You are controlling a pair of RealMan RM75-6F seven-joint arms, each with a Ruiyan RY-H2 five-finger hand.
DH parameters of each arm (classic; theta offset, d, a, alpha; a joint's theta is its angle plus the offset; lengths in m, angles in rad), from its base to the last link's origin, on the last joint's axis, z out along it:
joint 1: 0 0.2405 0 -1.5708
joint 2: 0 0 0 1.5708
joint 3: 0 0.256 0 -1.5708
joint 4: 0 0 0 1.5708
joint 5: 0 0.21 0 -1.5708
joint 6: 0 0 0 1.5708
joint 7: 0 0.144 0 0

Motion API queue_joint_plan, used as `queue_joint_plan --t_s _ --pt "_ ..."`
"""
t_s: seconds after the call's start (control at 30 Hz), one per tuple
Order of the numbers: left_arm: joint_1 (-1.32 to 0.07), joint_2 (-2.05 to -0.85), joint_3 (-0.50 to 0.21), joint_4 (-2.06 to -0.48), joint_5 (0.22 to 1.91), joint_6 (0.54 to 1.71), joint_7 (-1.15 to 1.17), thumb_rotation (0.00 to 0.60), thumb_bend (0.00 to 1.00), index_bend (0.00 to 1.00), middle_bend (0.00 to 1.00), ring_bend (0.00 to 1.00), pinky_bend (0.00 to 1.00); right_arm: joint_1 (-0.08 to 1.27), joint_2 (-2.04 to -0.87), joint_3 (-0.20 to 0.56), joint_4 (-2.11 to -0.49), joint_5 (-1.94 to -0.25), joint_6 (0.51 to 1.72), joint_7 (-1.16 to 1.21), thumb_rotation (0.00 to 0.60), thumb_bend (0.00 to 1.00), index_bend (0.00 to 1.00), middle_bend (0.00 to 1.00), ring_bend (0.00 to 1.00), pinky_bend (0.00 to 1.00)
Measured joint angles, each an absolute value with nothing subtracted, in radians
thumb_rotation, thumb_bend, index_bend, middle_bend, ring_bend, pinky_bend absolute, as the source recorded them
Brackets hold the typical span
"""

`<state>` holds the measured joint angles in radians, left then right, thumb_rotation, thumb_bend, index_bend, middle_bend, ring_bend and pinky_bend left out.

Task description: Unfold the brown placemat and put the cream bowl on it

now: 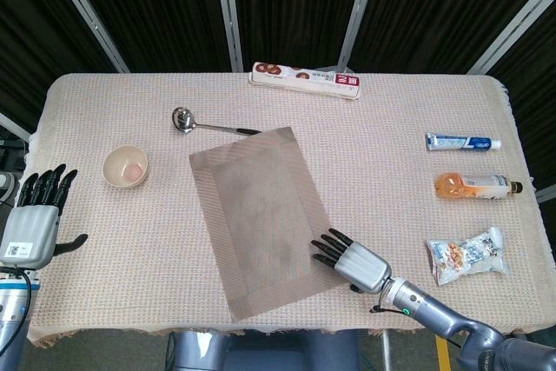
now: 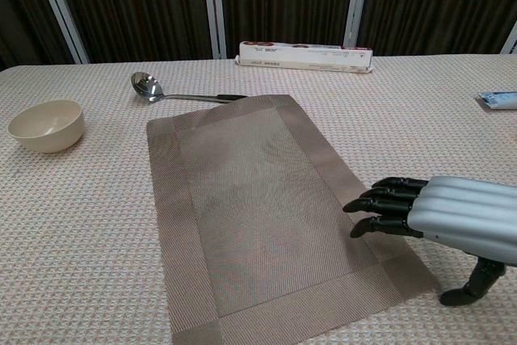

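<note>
The brown placemat lies unfolded and flat in the middle of the table, turned a little askew. The cream bowl stands empty on the cloth left of the mat, apart from it. My right hand is open with its fingers stretched out; its fingertips rest at the mat's right edge near the front corner. My left hand is open and empty, hanging at the table's left edge, well short of the bowl.
A metal ladle lies just behind the mat's far edge. A long box sits at the back. On the right lie a toothpaste tube, an orange bottle and a snack packet.
</note>
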<state>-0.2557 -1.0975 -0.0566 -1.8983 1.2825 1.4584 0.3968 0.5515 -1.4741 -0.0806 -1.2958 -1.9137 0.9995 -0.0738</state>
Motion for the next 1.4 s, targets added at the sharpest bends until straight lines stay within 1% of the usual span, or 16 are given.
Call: queue_joint_plan --t_s 0.3,0.43,0.7,0.8,1.0,1.13,1.3,1.37,1.4 --pt "-0.254 -1.103 -0.063 -1.891 1.282 1.449 0.399 0.6 0.0 0.0 0.0 0.0 0.0 0.565 -1.507 -0.079 -1.261 -1.898 1.024 -0.067 0.6 0.03 0.17 0.0 0.0 0.0" --pt "-0.251 -1.102 -0.064 -1.884 1.279 1.445 0.394 0.6 0.0 0.0 0.0 0.0 0.0 0.572 -1.507 -0.068 -1.27 -1.886 1.039 -0.065 0.6 0.03 0.19 0.01 0.0 0.0" --pt "-0.248 -1.1 -0.066 -1.878 1.286 1.436 0.385 0.6 0.0 0.0 0.0 0.0 0.0 0.585 -1.489 -0.055 -1.305 -1.856 1.048 -0.079 0.6 0.04 0.19 0.01 0.0 0.0" --pt "-0.247 -1.099 -0.066 -1.879 1.288 1.435 0.384 0.6 0.0 0.0 0.0 0.0 0.0 0.587 -1.491 -0.06 -1.308 -1.846 1.04 -0.083 0.6 0.1 0.19 0.01 0.0 0.0" --pt "-0.243 -1.096 -0.066 -1.88 1.294 1.431 0.379 0.6 0.0 0.0 0.0 0.0 0.0 0.589 -1.506 -0.074 -1.297 -1.841 1.036 -0.091 0.6 0.33 0.21 0.01 0.0 0.0" --pt "-0.242 -1.095 -0.067 -1.879 1.295 1.429 0.378 0.6 0.0 0.0 0.0 0.0 0.0 0.591 -1.512 -0.079 -1.288 -1.839 1.039 -0.096 0.6 0.42 0.23 0.02 0.0 0.0" --pt "-0.241 -1.096 -0.068 -1.879 1.296 1.425 0.377 0.6 0.0 0.0 0.0 0.0 0.0 0.591 -1.518 -0.086 -1.278 -1.838 1.05 -0.098 0.6 0.44 0.27 0.02 0.0 0.0" --pt "-0.241 -1.096 -0.069 -1.879 1.297 1.424 0.377 0.6 0.0 0.0 0.0 0.0 0.0 0.59 -1.521 -0.09 -1.275 -1.837 1.053 -0.096 0.6 0.44 0.3 0.02 0.0 0.0" --pt "-0.24 -1.096 -0.069 -1.879 1.297 1.423 0.377 0.6 0.0 0.0 0.0 0.0 0.0 0.59 -1.521 -0.092 -1.273 -1.836 1.054 -0.094 0.6 0.44 0.34 0.02 0.0 0.0"
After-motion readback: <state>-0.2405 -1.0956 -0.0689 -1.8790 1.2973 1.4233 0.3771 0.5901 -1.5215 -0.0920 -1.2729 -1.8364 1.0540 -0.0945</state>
